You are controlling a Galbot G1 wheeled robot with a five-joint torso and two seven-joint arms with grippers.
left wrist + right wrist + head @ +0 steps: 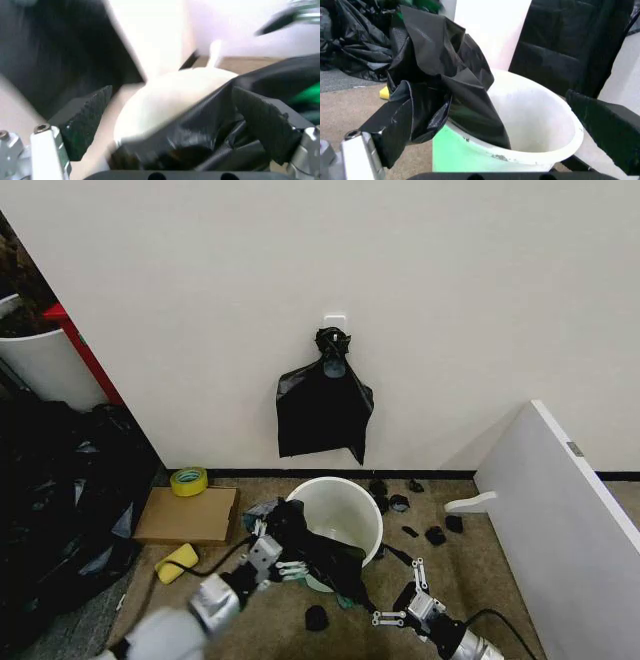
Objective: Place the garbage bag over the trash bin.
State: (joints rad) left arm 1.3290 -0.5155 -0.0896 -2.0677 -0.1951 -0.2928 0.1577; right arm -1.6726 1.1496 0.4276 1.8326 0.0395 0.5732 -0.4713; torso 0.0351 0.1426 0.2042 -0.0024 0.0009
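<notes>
You've got the trash bin (pixel 345 515) sitting on the brownish carpet (pixel 490 580) right by the white wall (pixel 400 270), and the garbage bag (pixel 315 548) is bunched up and draped over the near-left part of its rim, hanging partly down the outside. It isn't spread around the mouth, most of the opening is uncovered.

Your left gripper (pixel 283 568) is down at the bin's near-left side, right up against the bag. In the left wrist view its fingers (pixel 85 120) are spread wide, with bag plastic (pixel 210 127) lying between them and against the pad on one side, and the bin's white wall (pixel 160 101) just beyond. It's not actually gripping anything.

Your right gripper (pixel 403 598) is low over the carpet just to the near-right of the bin, not touching it, fingers splayed apart with nothing in them. From the right wrist view you're looking at the bag (pixel 440 82) crumpled over the rim and the bin (pixel 530 127) with its greenish side.

Other stuff around: a knotted black bag (pixel 323 405) hanging on the wall above the bin, a cardboard sheet (pixel 188 515) with a roll of yellow tape (pixel 188 480) on its far edge off to the left, a heap of black bags (pixel 60 500) further left, and a leaning white panel (pixel 560 520) on the right.
</notes>
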